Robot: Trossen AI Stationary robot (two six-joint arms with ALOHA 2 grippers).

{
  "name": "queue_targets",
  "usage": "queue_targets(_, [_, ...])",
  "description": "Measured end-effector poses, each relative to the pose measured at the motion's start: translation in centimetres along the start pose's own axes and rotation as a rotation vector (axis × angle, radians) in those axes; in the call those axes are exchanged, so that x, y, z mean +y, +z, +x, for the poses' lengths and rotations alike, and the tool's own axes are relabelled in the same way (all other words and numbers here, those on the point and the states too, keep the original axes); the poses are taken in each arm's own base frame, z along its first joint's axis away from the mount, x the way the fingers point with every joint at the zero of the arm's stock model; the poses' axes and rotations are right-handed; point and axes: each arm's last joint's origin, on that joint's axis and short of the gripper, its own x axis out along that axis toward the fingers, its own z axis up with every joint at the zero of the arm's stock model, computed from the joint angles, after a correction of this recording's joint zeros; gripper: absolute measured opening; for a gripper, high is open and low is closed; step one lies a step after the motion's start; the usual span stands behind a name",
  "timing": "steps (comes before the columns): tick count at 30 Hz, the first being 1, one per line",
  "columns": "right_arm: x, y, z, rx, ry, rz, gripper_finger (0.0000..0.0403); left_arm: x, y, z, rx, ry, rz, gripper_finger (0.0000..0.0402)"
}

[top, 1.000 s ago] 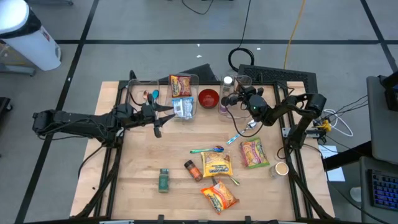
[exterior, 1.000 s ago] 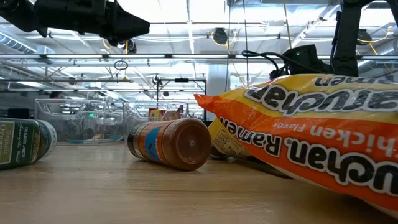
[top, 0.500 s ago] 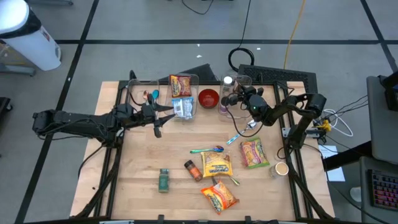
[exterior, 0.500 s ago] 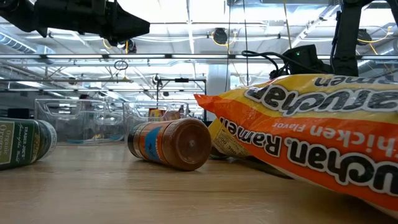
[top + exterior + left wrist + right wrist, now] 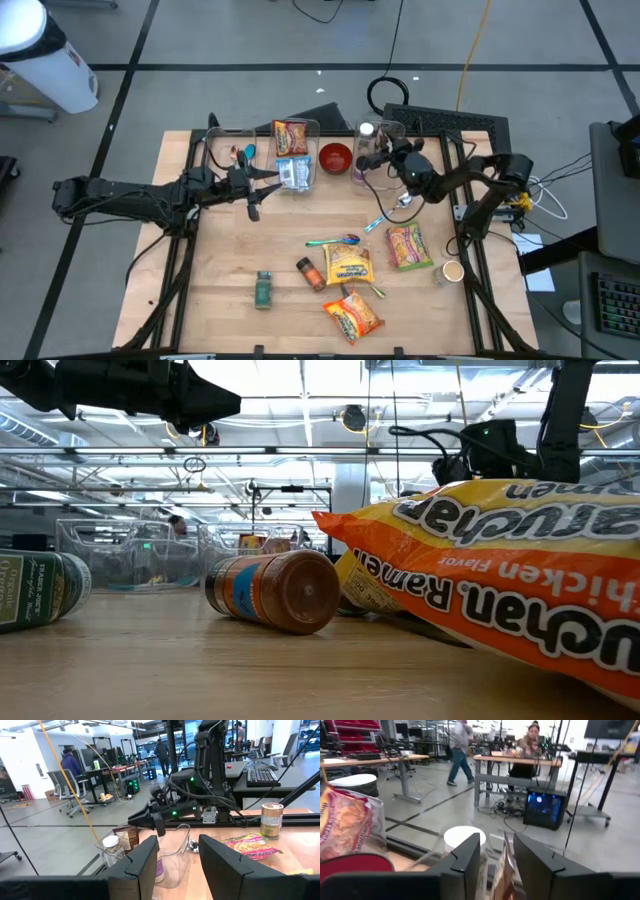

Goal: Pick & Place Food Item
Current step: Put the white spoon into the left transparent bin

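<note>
Brown packet (image 5: 367, 131) stands inside the clear bin (image 5: 380, 150) at twelve o'clock on the table, seemingly just delivered, the right gripper (image 5: 372, 160) parting narrowly above it, while the left gripper (image 5: 262, 188) waits half-open at ten o'clock and other foods remain.

The orange packet (image 5: 500, 575) reads, upside down, "chicken Ramen Flavor".

Both arms are matte black, built of jointed tubular segments. The right arm (image 5: 470, 180) carries looped black cabling and small green indicator lights near the wrist. The left arm (image 5: 130, 195) ends in flat, angular black fingers (image 5: 137, 865).
</note>
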Motion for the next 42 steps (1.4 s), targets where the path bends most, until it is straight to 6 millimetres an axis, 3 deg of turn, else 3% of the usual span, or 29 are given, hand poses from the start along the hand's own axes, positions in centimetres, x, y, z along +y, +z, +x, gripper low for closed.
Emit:
queue_targets(8, [0.8, 2.9, -1.5, -0.100, 0.058, -0.019, 0.0144, 0.0, -0.1, 0.0, 0.007, -0.001, -0.005, 0.0152])
queue_targets(16, [1.5, 4.7, -2.8, -0.166, 0.122, 0.148, 0.0140, 0.0, -0.1, 0.0, 0.008, 0.009, -0.001, 0.0152])
queue_targets(20, [2.0, 4.9, -3.0, -0.180, 0.270, 0.142, 0.0136, 0.0, -0.1, 0.0, 0.009, 0.017, 0.002, 0.0152])
queue_targets(28, [3.2, 5.0, -3.7, -0.246, 0.747, 0.000, 0.0135, 0.0, -0.1, 0.0, 0.009, 0.018, -0.002, 0.0152])
queue_targets(42, [3.3, 4.8, -3.8, -0.241, 0.811, -0.020, 0.0136, 0.0, -0.1, 0.0, 0.009, 0.017, -0.003, 0.0152])
